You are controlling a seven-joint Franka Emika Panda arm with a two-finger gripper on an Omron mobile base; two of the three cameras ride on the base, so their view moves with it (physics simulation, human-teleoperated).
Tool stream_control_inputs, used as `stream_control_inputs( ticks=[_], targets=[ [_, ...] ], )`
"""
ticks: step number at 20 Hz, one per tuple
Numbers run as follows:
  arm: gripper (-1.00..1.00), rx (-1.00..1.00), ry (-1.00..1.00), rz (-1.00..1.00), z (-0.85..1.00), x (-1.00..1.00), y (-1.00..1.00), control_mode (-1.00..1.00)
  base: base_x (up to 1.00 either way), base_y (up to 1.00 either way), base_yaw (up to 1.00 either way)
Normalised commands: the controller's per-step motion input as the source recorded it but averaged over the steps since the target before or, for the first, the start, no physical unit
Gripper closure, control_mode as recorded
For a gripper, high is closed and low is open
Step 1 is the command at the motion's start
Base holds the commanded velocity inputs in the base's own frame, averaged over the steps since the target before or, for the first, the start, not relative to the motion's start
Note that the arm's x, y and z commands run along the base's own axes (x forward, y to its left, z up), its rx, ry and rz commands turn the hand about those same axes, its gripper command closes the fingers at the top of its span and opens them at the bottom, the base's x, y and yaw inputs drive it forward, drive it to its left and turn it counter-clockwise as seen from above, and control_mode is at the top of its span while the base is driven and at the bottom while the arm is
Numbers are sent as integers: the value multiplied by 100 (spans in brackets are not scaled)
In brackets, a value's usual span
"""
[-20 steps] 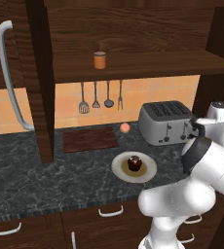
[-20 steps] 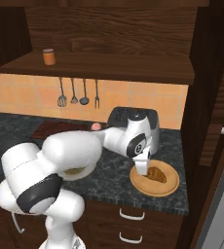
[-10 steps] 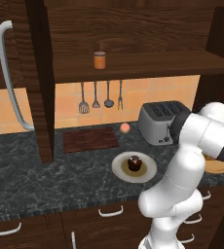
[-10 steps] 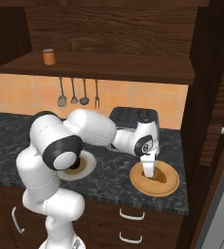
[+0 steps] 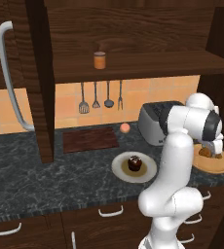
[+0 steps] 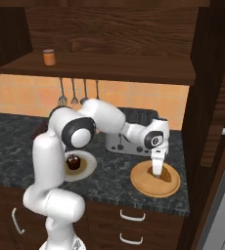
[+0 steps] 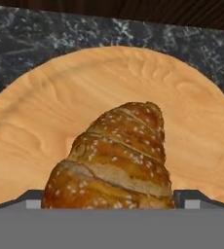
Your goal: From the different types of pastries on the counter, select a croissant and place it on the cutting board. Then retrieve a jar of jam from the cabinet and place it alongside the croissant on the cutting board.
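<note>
The croissant (image 7: 116, 155) is seen lying on a round wooden plate (image 6: 143, 184) at the counter's right end, well apart from the cutting board (image 5: 90, 139). It is straddled by the gripper (image 6: 157, 171), whose jaws are spread wide on either flank, nothing gripped yet; its long axis is seen running between them, away from the hand.

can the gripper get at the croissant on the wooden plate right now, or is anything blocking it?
Probably yes. The gripper hangs right over the croissant on the round wooden plate, its jaws wide and standing either side of the pastry. Nothing lies between them; the toaster sits behind, clear of the plate.
</note>
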Motion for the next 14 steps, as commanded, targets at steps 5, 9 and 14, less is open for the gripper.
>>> stream_control_inputs(
  ticks=[5,9,14],
  targets=[
    [100,6,-2,-5,-8,-17,-5,-100,0,0,0],
    [100,-10,-43,-2,94,-55,23,-100,0,0,0],
    [100,-17,-50,1,56,-83,78,-100,0,0,0]
  ],
)
